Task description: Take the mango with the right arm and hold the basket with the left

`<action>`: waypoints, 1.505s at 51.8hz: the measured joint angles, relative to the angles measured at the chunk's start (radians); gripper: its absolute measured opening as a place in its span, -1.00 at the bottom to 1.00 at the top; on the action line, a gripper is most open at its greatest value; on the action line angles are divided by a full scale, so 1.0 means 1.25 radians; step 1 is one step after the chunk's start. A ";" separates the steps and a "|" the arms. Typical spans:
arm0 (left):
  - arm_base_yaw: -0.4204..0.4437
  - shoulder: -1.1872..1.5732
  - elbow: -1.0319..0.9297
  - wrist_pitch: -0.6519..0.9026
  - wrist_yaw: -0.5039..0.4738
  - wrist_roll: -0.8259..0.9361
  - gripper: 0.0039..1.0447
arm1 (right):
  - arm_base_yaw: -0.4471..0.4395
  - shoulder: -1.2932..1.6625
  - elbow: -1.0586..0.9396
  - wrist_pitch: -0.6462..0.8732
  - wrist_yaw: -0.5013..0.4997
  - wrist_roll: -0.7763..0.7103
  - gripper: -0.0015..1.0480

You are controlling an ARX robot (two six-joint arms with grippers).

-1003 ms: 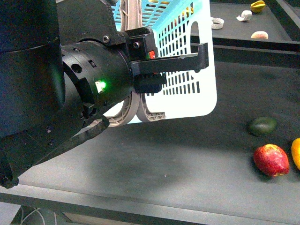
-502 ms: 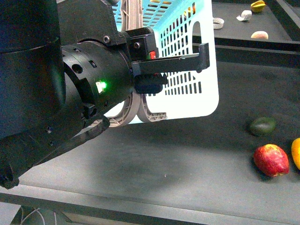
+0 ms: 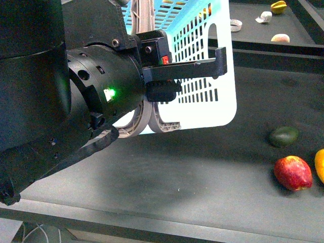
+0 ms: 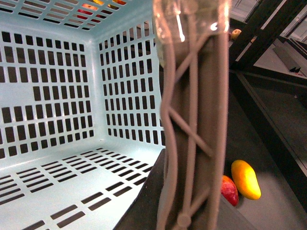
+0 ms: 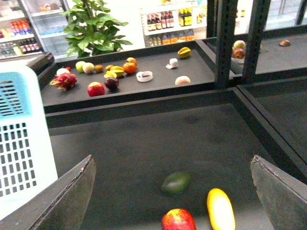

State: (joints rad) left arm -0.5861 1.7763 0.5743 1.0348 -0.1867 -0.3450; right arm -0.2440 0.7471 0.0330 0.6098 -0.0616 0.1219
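- The left gripper (image 3: 217, 61) has its fingers (image 3: 192, 68) clamped on the grey-brown handles (image 4: 192, 134) of the basket (image 3: 202, 106). The hoops pass through the grip close to the finger roots and show above and below it in the front view.
- The basket is the light turquoise one with slotted sides. It sits against the left fingers, and one dark finger reaches along the outside of its slotted wall, with the hooked tip near the upper rim.
- In the left wrist view the handles stand right in front of the lens, with the basket's bare floor and walls to one side of them.
- The right gripper (image 5: 171, 163) has its fingers (image 5: 72, 196) spread wide, with nothing between them.
- The mango (image 5: 220, 208) lies on the dark table (image 5: 144, 148), below and ahead of the right fingers. It sits within the gap they frame, touching neither, and well apart from the left fingers.
- A red fruit (image 5: 178, 220) lies just beside the mango, and a green fruit (image 5: 176, 183) is near both, nearer the middle of the gap.
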 joint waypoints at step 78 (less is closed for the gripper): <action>0.001 0.000 0.000 0.000 -0.001 0.000 -0.90 | -0.121 1.509 0.852 0.117 0.085 0.042 0.84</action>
State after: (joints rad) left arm -0.5846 1.7763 0.5739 1.0348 -0.1875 -0.3450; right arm -0.3954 2.6331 1.0985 0.7555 0.0452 0.1741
